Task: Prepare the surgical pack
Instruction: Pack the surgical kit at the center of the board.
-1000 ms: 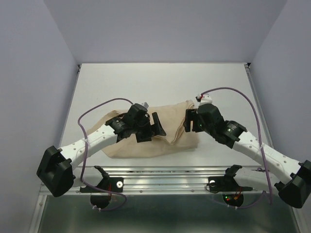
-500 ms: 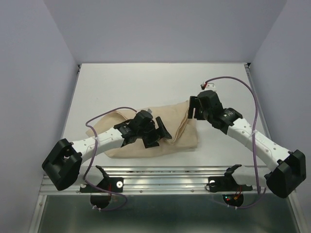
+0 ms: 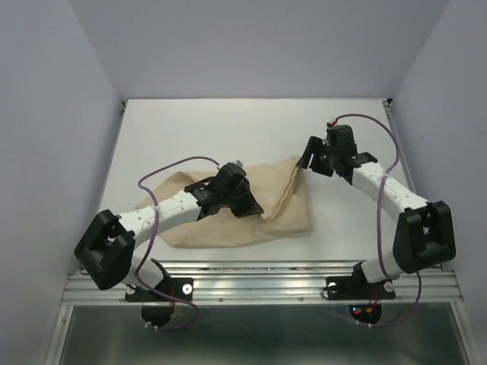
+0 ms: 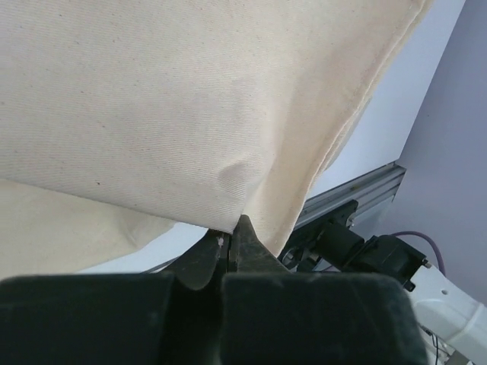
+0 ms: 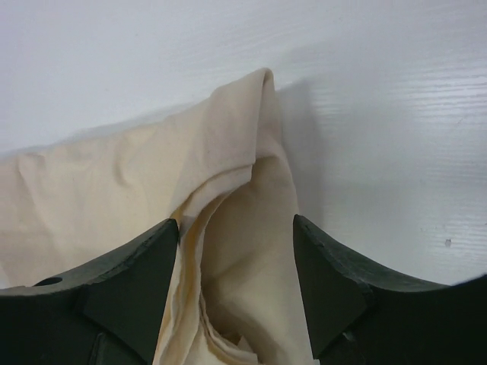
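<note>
The surgical pack shows only as a beige cloth lying folded and bunched on the white table. My left gripper rests on its middle, and in the left wrist view its jaws are shut on a folded edge of the cloth. My right gripper hovers open over the cloth's far right corner. In the right wrist view its fingers straddle the layered folds of the cloth without pinching them. Whatever lies inside the folds is hidden.
A metal rail runs along the table's near edge, with black mounts on it. Purple cables loop above both arms. Lilac walls close in the left, right and back sides. Bare white tabletop lies behind the cloth.
The left gripper was open on the cloth and has shut on a fold. The right gripper has moved back from the cloth's right side to its far right corner, still open.
</note>
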Tool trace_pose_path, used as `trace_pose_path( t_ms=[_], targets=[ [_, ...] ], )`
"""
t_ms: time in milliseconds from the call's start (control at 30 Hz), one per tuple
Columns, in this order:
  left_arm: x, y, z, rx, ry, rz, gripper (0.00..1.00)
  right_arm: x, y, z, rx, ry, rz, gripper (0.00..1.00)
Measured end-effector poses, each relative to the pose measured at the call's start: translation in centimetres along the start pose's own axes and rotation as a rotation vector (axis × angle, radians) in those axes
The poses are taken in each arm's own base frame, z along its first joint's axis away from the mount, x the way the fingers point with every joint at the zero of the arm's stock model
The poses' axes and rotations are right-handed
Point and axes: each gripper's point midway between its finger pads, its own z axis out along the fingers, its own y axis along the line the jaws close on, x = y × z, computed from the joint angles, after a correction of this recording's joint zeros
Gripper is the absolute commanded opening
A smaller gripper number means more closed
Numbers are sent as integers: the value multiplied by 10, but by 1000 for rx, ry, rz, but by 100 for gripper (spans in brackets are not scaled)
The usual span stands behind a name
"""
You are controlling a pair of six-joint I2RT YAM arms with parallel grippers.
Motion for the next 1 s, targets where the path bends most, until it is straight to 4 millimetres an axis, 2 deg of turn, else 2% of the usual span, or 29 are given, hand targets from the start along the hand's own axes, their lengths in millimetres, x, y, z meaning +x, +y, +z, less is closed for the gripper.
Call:
trace_pose_path(
  t_ms=[133,233,300,367,467,533,633,800,900,1000],
  targets=[
    [-3,-3,-11,8,-21,12,0,-5,-5,21,-34,30,72,64],
    [-4,-4,-14,16,-30,19,0,-3,-1,32,-60,48,93,63],
    [-3,-3,-14,12,-29,22,0,-2,3,36,-78,57,104,56],
    [-3,-2,-14,8,-27,26,0,-3,6,37,-93,58,109,53],
    [-3,0,-14,0,-25,35,0,-9,11,36,-115,43,120,57],
    [-4,3,-14,-9,-25,36,0,-12,12,34,-122,33,124,71],
    [-6,7,-15,-22,-27,34,0,-23,15,23,-135,-2,128,79],
    [-10,12,-15,-34,-32,28,0,-41,22,8,-172,-61,126,79],
    [-11,13,-16,-38,-32,29,0,-39,22,14,-174,-46,130,77],
    [-11,14,-16,-41,-32,30,0,-35,21,30,-169,-7,139,66]
  ],
)
